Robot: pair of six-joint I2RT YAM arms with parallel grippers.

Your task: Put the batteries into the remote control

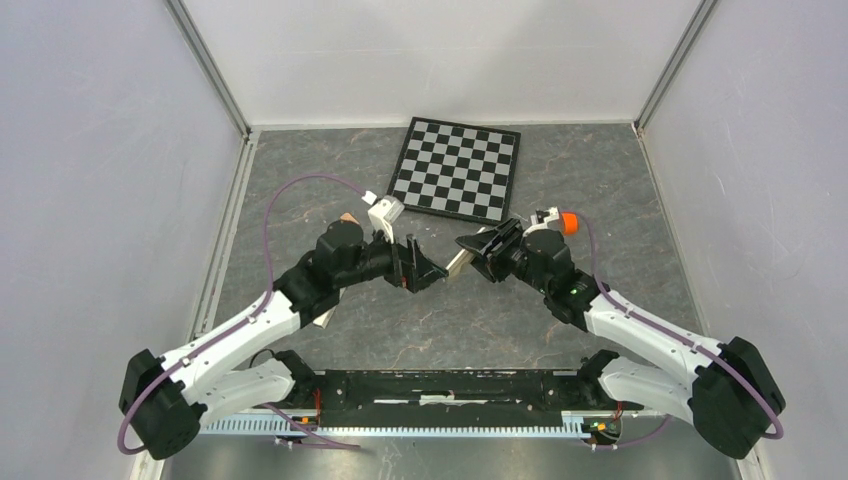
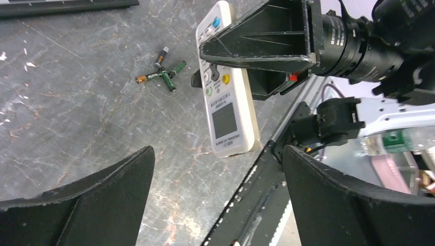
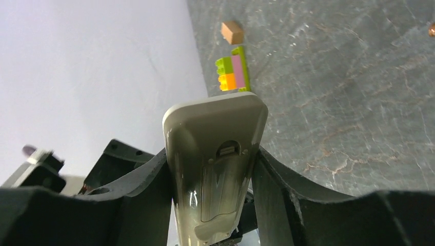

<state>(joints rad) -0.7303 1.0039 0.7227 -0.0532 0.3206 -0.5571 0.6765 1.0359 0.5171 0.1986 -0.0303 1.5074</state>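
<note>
Fingers of the right gripper clamp the remote by its long edges and seem to hold it clear of the worktop, over its middle, between the chessboard at the far edge and the arms' bases at the near edge. The right wrist view shows its pale back and battery recess; I cannot tell whether a lid covers it. The left gripper faces it just beside, fingers spread wide and empty. The batteries lie loose on the worktop in a small crossed heap, none loaded. I judge that the step in hand is presenting the remote. Next, the left gripper must close on the remote in the air, and the right gripper let go of it.
</note>
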